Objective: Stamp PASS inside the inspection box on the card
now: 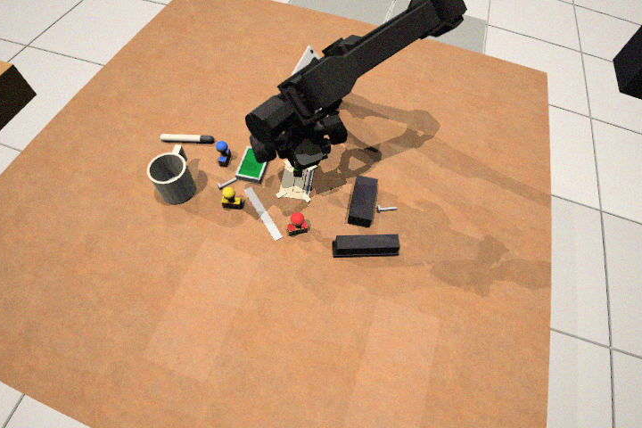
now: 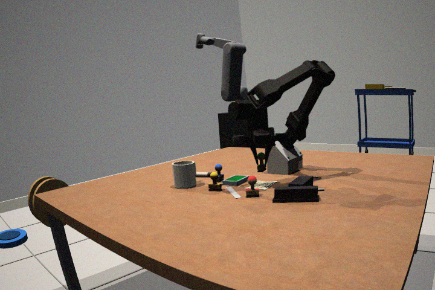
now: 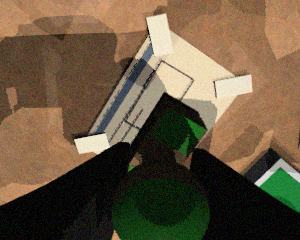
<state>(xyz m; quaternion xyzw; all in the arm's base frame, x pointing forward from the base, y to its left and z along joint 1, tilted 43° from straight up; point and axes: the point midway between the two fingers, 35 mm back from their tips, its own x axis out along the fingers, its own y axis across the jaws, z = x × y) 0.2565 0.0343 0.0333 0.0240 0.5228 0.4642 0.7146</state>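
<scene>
My gripper (image 1: 299,168) (image 2: 261,164) (image 3: 160,156) is shut on the green stamp (image 1: 297,172) (image 2: 261,156) (image 3: 160,212), holding it roughly upright above the card, clear of the surface. The card (image 1: 292,193) (image 2: 267,183) (image 3: 205,60) lies flat, held by pale tape. In the wrist view the stamp's block hides the card's middle and part of the box outline (image 3: 177,70); the visible part of the box looks plain. The green ink pad (image 1: 251,163) (image 2: 236,179) (image 3: 285,190) lies open beside the card. The stamp's printing face is hidden.
Red (image 1: 297,219) (image 2: 252,179), yellow (image 1: 228,193) (image 2: 213,176) and blue (image 1: 221,146) (image 2: 218,167) stamps stand around. A white strip (image 1: 263,214), a mug (image 1: 173,178) (image 2: 183,174), a marker (image 1: 183,138) and two black blocks (image 1: 363,201) (image 1: 366,245) are also there.
</scene>
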